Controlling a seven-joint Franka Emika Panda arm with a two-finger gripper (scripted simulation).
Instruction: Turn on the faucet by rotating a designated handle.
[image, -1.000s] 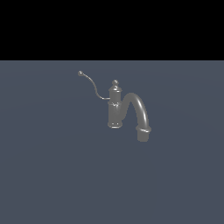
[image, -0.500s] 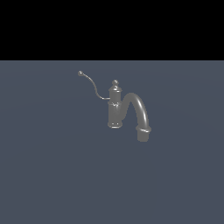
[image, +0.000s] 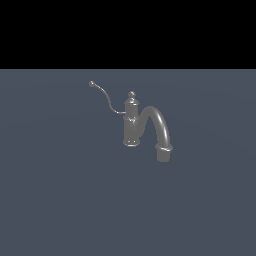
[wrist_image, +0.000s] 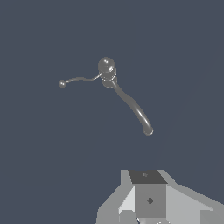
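Flat slate-blue floor — black backdrop above.

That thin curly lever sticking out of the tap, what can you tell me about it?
The handle is a thin grey lever that looks like polished metal, bent in a soft S-curve and ending in a small ball tip. It springs from the upright column of the faucet and rises toward the exterior view's left, on the side away from the thick arched spout. Nothing touches it except the column. The wrist view shows it from above, with no gripper near it.
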